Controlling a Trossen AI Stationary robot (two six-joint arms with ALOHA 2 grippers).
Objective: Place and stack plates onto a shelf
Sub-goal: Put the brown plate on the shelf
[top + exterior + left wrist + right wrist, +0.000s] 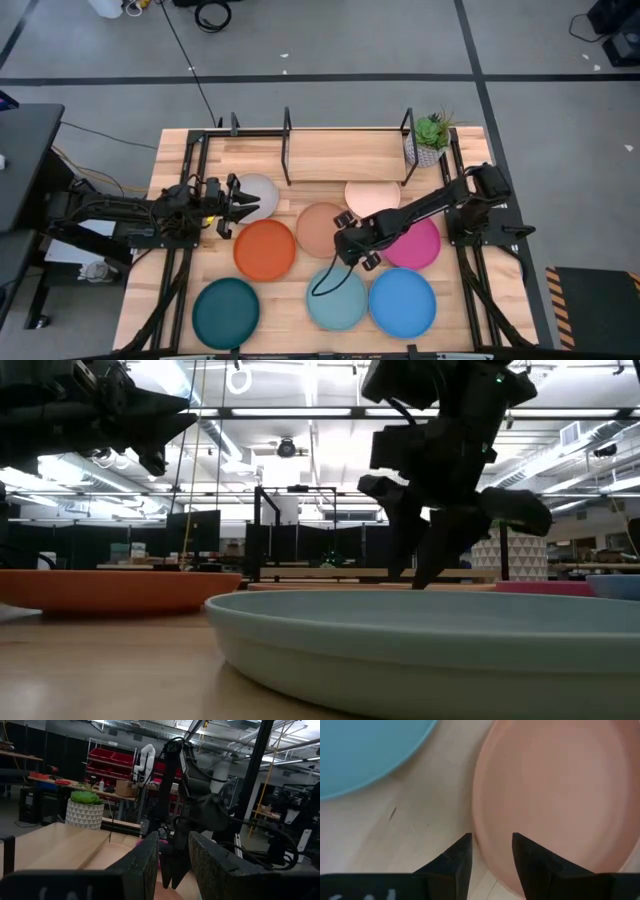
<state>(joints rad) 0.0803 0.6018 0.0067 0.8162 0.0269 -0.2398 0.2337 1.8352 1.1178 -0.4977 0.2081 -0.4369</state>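
Note:
Eight plates lie on the tabletop: grey-white (260, 193), cream (372, 194), peach (318, 229), orange (265, 248), magenta (418, 245), dark teal (226, 312), light teal (337, 298) and blue (402, 302). The shelf (345, 155), a light plank with black posts, stands at the far edge. My right gripper (490, 845) is open and points down, with one finger on either side of the peach plate's rim (481, 851). I cannot tell whether it touches the rim. My left gripper (237, 200) is open and held level above the table, beside the grey-white plate.
A potted plant in a patterned white pot (430, 140) stands at the shelf's right end. Black frame rails (185, 270) run along both sides of the table. The light teal plate (420, 640) fills the low view's foreground.

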